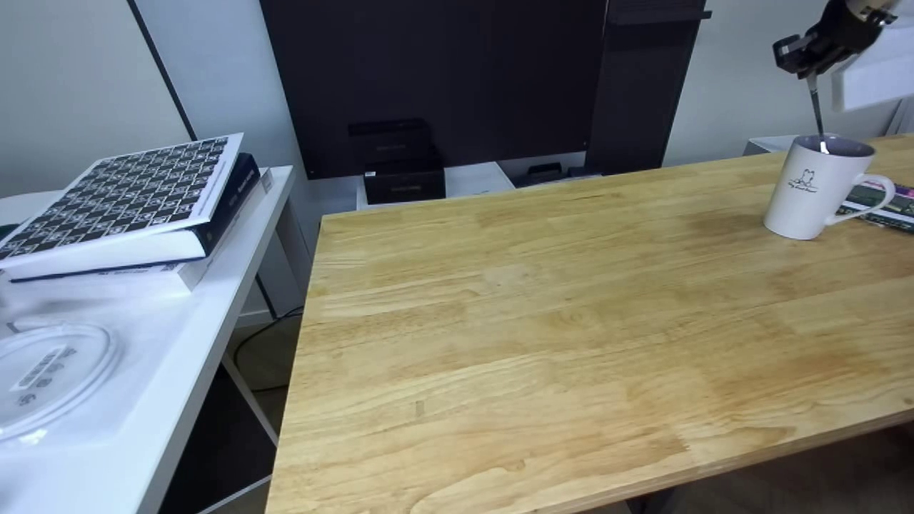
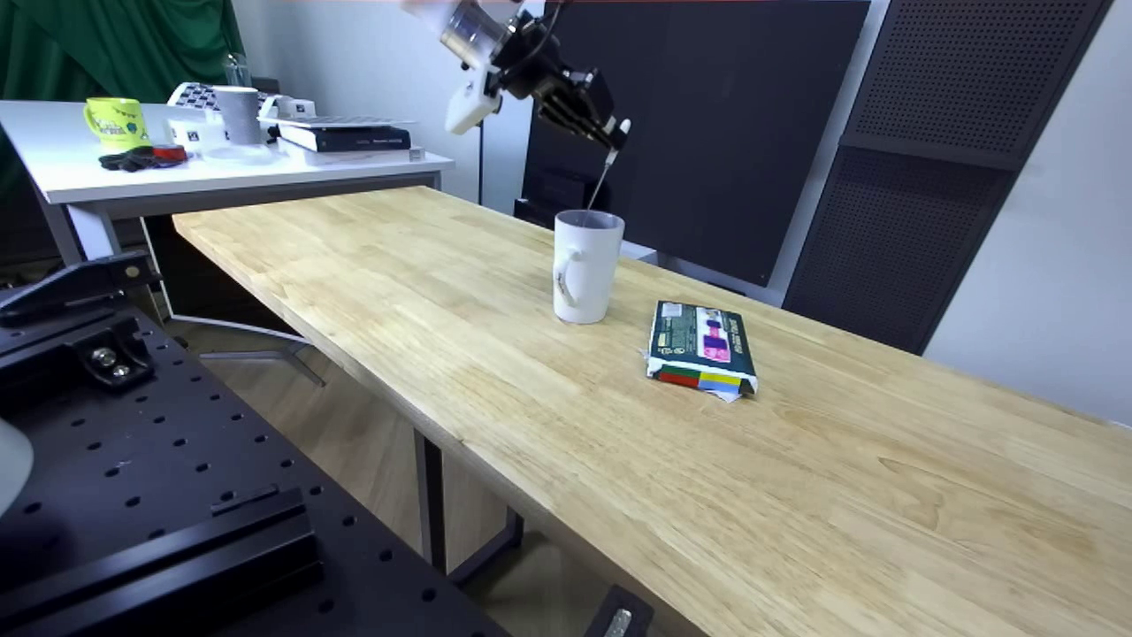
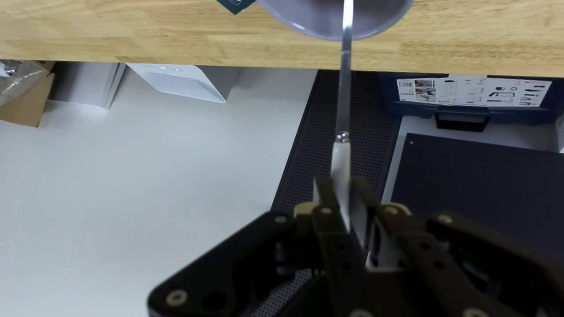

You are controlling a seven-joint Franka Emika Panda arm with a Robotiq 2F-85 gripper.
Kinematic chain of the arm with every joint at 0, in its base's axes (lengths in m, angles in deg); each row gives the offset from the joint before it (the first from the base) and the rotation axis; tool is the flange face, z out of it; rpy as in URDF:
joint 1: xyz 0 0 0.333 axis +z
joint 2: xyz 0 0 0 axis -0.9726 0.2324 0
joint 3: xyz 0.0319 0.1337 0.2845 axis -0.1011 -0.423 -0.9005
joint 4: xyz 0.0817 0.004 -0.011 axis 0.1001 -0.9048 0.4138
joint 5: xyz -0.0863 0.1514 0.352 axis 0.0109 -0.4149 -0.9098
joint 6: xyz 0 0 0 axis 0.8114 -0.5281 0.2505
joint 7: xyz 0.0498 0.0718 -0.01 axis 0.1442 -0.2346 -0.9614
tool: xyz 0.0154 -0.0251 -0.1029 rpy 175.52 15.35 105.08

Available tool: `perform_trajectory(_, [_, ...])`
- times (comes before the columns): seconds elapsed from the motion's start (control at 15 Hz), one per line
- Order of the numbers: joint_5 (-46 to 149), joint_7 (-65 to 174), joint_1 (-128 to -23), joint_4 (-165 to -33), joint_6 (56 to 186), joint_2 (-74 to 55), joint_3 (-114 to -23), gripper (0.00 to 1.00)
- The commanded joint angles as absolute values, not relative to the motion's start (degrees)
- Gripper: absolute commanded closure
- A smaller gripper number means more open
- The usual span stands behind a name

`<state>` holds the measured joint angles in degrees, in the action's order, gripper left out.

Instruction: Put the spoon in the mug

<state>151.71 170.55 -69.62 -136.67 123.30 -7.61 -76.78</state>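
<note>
The white mug (image 1: pixel 810 193) with a side handle and small dark print stands upright on the wooden table; it also shows in an exterior view (image 2: pixel 594 265). Its grey-lilac rim shows at the top of the wrist view (image 3: pixel 308 20). My gripper (image 1: pixel 803 61) is above the mug, shut on the slim silvery spoon (image 1: pixel 815 107). In the wrist view the gripper (image 3: pixel 343 193) pinches the spoon's pale handle end. The spoon (image 3: pixel 344 92) hangs tilted, its lower end at the mug's opening. How deep it reaches, and its far end, I cannot tell.
A dark packet with coloured edges (image 2: pixel 703 345) lies on the wooden table (image 2: pixel 442 292) near the mug. A white side table holds books (image 1: pixel 128 193), a yellow-green mug (image 2: pixel 118 122) and a grey cup (image 2: pixel 237 115). A dark panel (image 1: pixel 443 78) stands behind.
</note>
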Motion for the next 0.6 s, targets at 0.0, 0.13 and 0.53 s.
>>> perform_trajectory(0.0, [153.8, 174.8, -70.6, -138.3, 121.8, -7.0, -78.4, 0.96])
perform_trajectory(0.13, [153.7, 175.2, -70.7, -138.7, 121.9, -6.4, -78.7, 0.96])
perform_trajectory(0.53, [151.3, 171.5, -71.5, -138.0, 122.7, -4.9, -79.0, 0.53])
